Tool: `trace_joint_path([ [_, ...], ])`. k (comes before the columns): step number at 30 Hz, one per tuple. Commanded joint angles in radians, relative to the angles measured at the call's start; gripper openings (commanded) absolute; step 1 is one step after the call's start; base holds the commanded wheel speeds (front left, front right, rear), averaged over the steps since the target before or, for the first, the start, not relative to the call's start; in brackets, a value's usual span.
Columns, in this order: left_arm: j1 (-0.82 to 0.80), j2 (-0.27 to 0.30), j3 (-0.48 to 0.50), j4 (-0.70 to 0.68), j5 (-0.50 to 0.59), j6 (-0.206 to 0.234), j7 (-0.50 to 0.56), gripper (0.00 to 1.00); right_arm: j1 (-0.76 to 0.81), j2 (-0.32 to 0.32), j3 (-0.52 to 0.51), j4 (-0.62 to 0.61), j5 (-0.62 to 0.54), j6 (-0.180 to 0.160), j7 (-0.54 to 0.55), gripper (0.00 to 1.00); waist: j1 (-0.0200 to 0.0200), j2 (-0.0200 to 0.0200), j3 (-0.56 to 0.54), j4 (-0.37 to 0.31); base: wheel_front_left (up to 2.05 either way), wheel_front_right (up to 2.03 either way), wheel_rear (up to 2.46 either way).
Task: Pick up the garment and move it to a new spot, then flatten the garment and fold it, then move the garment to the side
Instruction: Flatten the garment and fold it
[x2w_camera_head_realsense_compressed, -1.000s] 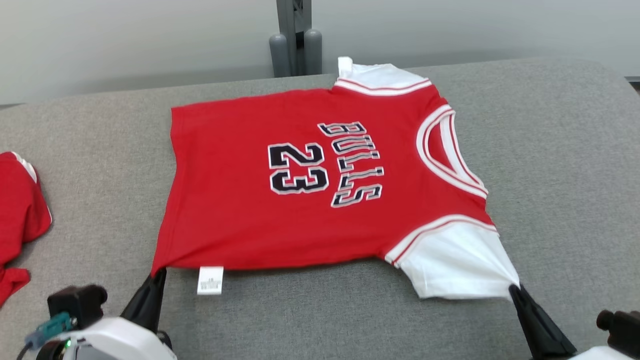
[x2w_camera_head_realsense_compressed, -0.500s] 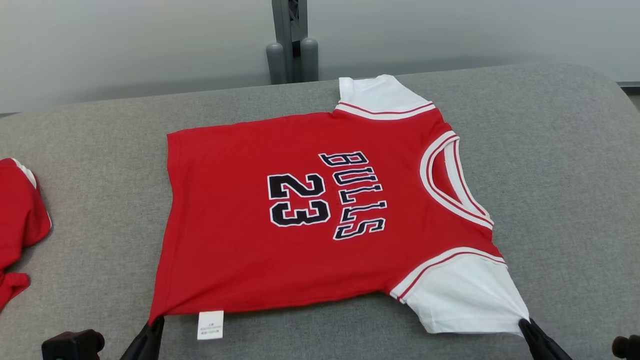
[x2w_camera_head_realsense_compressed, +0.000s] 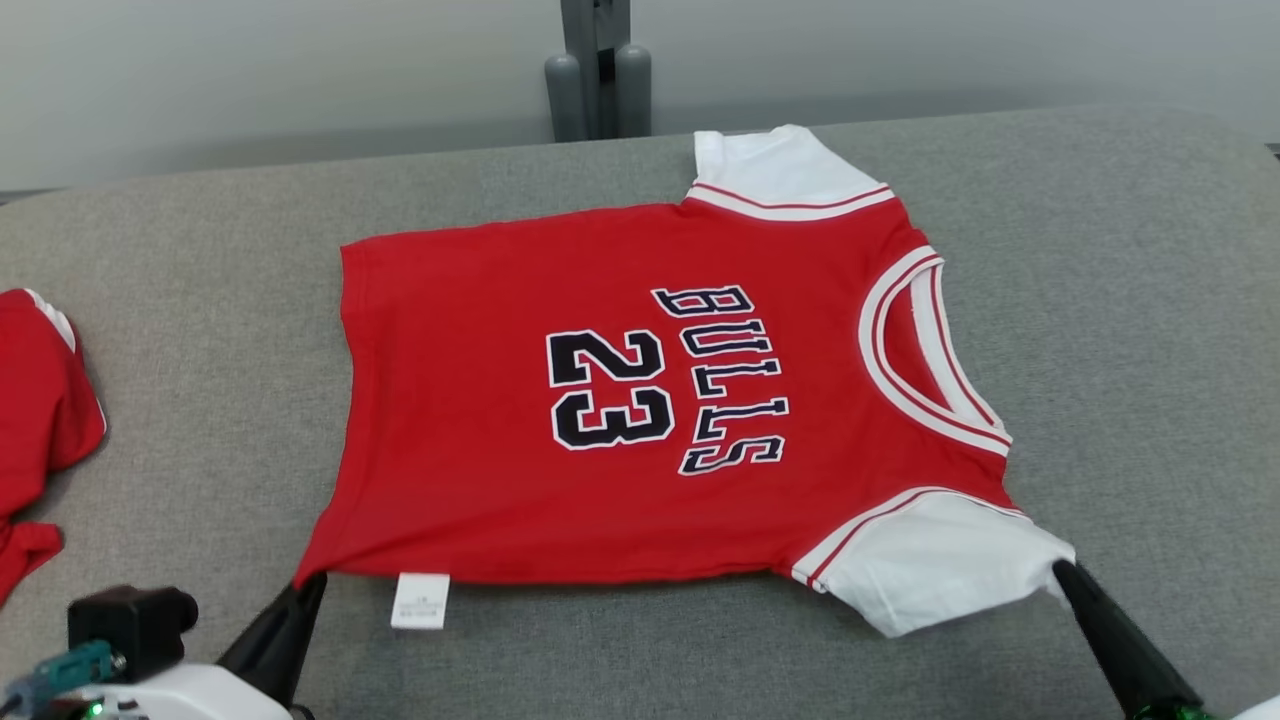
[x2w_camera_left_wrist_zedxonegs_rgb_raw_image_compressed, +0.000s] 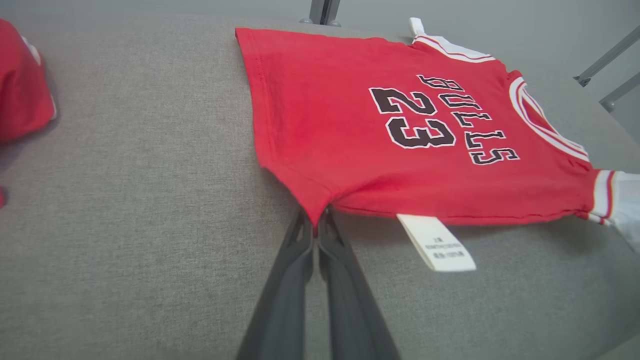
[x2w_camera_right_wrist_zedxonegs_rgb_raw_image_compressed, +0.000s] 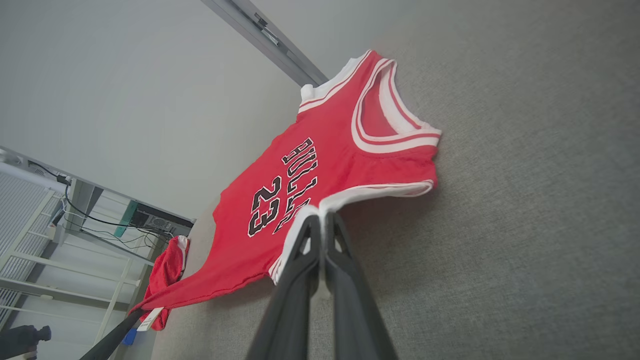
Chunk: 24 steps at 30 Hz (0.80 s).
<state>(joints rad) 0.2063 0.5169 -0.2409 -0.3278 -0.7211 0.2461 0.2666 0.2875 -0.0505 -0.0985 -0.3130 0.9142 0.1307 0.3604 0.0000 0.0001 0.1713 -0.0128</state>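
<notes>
Red jersey (x2w_camera_head_realsense_compressed: 640, 400) spread front-up at the middle of the grey padded table (x2w_camera_head_realsense_compressed: 1150, 300). Left gripper (x2w_camera_head_realsense_compressed: 308, 588) is clamped tight on the near-left hem corner and right gripper (x2w_camera_head_realsense_compressed: 1062, 575) on the near white sleeve, apparently tensioning the near edge for folding.

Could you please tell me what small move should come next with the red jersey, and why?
Probably lift both corners slightly higher to start folding the near edge over. Only the jersey's far part lies flat, the left end effector shut on its hem corner and the right end effector on the near sleeve tip.
</notes>
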Motion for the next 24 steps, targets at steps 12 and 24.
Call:
trace_joint_path([
  [12,-0.199,0.058,0.002,0.000,-0.030,-0.062,0.096,0.00,-0.282,-0.002,-0.041,0.034,0.108,0.000,0.004,0.00,0.0000,-0.0001,0.108,0.022,0.00,0.00,0.00],
  [24,-0.380,0.023,-0.030,0.161,-0.086,-0.127,0.148,0.00,-0.624,-0.003,-0.042,0.311,0.016,0.000,0.066,0.00,0.0000,-0.0001,0.192,0.032,0.00,0.00,0.00],
])
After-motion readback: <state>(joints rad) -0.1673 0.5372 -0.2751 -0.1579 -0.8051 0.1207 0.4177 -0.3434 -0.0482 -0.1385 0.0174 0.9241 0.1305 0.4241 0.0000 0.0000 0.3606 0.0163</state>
